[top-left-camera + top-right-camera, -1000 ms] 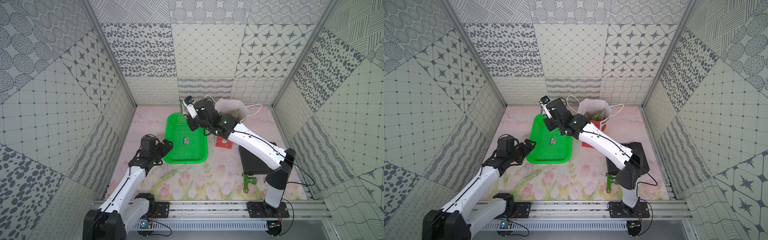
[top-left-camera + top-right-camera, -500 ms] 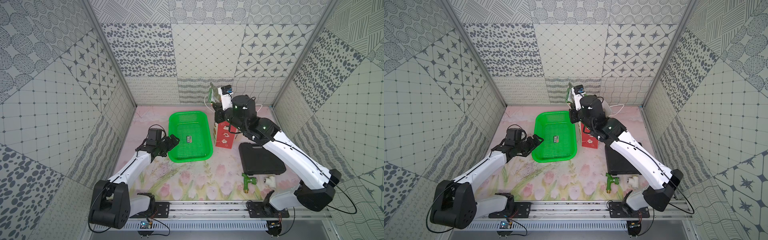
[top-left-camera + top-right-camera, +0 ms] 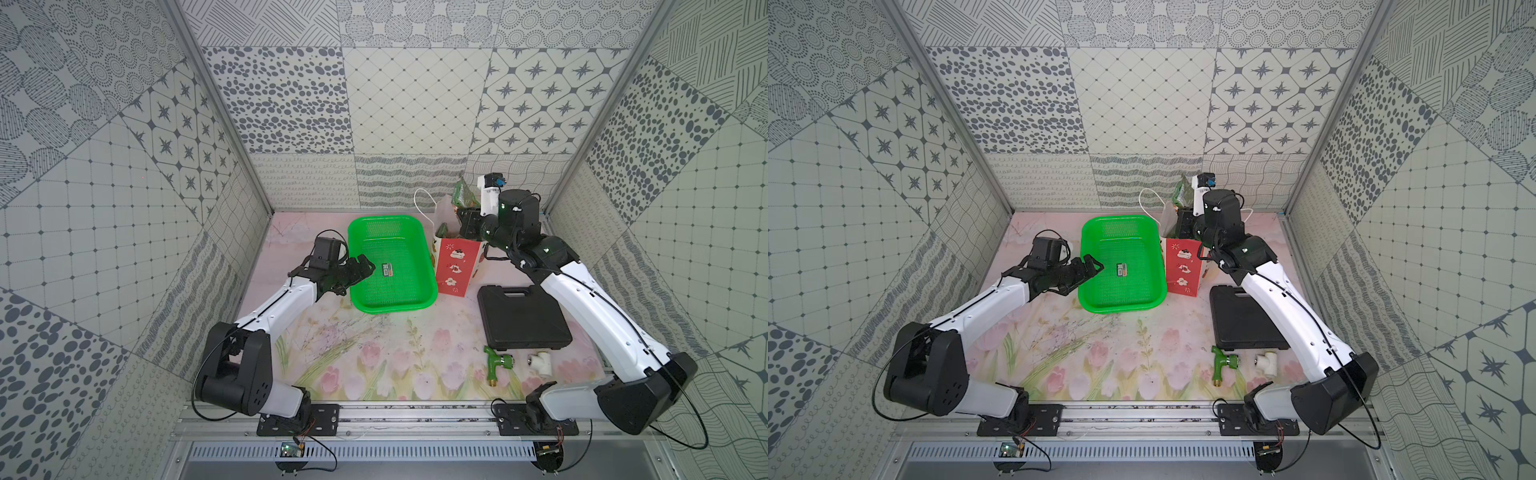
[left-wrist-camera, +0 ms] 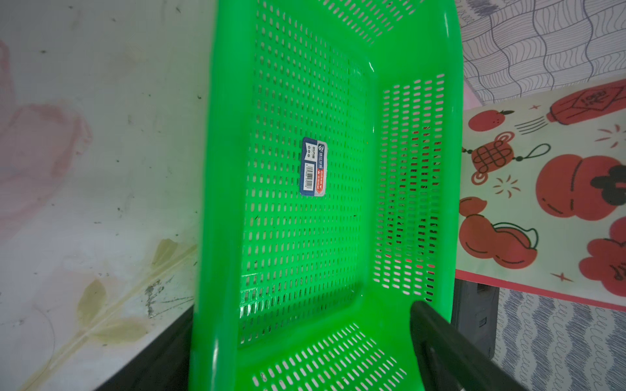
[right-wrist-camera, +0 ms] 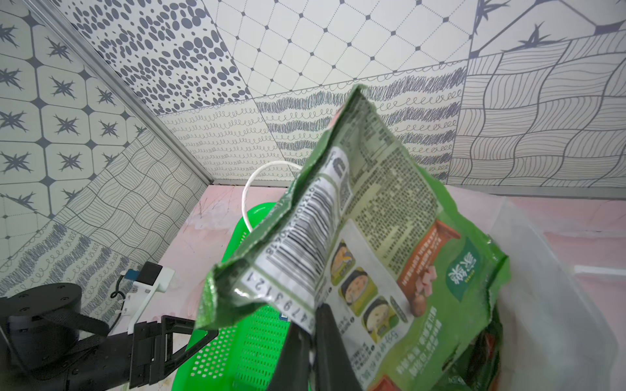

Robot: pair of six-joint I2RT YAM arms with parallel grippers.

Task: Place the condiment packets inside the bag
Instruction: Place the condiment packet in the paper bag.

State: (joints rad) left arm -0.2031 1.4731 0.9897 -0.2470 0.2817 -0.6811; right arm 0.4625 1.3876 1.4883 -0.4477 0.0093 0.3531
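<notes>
Right wrist view: right pincer [image 5: 313, 333] clenches condiment packet [image 5: 372, 220], long axis upright over bag [image 5: 548, 304]; left pincer [image 3: 362, 269] released.

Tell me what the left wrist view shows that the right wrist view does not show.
Only the left wrist view: the printed outer side of the bag and an edge of the black case. Only the right wrist view: a condiment packet pinched in the shut right gripper, over the bag's white inside. Both: the green basket and the pink table.
</notes>
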